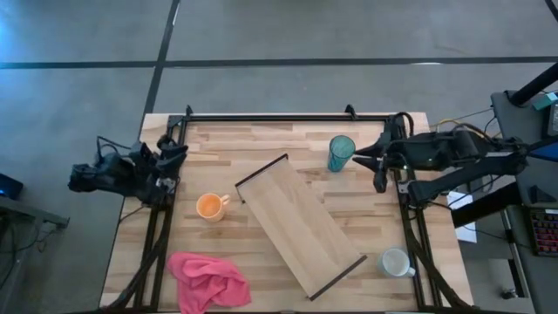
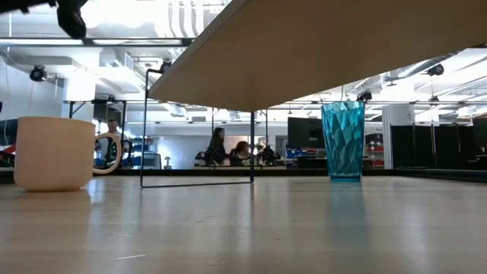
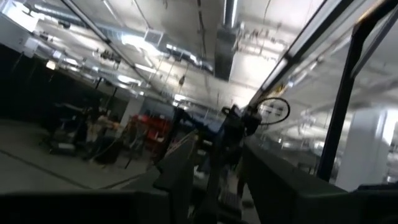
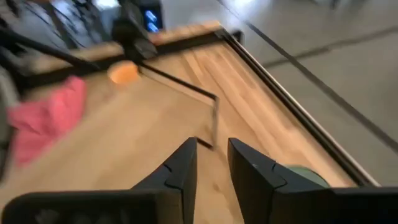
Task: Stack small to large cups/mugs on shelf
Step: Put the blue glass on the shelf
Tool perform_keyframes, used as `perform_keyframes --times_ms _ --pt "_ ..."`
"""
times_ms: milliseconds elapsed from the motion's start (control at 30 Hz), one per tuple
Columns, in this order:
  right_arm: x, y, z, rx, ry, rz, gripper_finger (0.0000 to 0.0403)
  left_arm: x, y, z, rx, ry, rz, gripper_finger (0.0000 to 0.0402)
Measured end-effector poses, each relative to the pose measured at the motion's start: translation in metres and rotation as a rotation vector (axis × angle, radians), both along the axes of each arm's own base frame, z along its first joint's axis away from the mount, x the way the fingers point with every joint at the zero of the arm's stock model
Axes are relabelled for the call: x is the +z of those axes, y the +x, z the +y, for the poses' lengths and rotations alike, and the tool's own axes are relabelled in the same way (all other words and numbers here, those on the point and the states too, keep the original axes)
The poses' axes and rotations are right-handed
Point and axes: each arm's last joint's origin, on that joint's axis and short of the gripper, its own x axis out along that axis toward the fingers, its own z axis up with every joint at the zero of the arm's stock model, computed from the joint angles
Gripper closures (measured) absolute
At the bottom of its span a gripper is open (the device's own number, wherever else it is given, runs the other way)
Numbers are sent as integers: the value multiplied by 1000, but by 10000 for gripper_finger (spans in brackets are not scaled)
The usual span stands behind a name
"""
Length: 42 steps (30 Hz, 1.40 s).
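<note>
The teal tumbler (image 1: 341, 153) stands upright on its base at the table's far right, also in the low view (image 2: 342, 141). The orange mug (image 1: 210, 207) stands left of the shelf (image 1: 296, 222), a light board lying diagonally mid-table, raised on thin dark brackets (image 2: 198, 181). The whitish mug (image 1: 395, 262) stands near the front right corner. My right gripper (image 1: 358, 160) slants downward high above the table, just right of the tumbler, open and empty; its wrist view (image 4: 211, 165) shows the gap. My left gripper (image 1: 177, 150) waits at the left edge, open, pointing up at the room (image 3: 214, 177).
A crumpled pink cloth (image 1: 207, 281) lies at the front left. A dark frame rail (image 1: 288, 117) runs along the table's far edge and down both sides. Bare tabletop lies between the shelf and the tumbler. People show in the room beyond (image 2: 221, 144).
</note>
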Motion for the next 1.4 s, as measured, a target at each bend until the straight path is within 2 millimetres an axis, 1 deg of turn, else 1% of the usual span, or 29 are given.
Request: perform_keyframes --times_ms 133,200,367,533,667,767,833,933,1033,1233,1400 --pt "1 3 -3 -56 11 114 326 31 -1 0 -1 23 120 277" --pt "1 5 -4 -90 31 152 328 44 -1 0 -1 39 210 277" --pt "-4 13 -9 -140 94 185 326 75 7 -1 -4 72 446 277" --pt "-10 22 -14 -91 193 239 326 103 18 -3 -15 21 628 277" --pt "-17 29 -19 -111 188 296 328 118 24 -5 -14 4 739 277" --pt "-22 33 -22 -129 180 347 327 123 27 -5 -13 14 814 277" --pt "-26 35 -25 -146 180 387 326 126 28 -6 -35 -2 832 277" --pt "-30 39 -28 -161 178 424 326 128 28 -7 -65 -65 838 277" --pt "-35 45 -31 -140 147 459 329 128 28 -7 -89 -147 822 277" --pt "-50 65 -37 -98 136 560 330 123 27 -7 -88 -160 830 277" --pt "-67 82 -53 -130 178 640 330 123 28 -7 -87 -160 833 277"
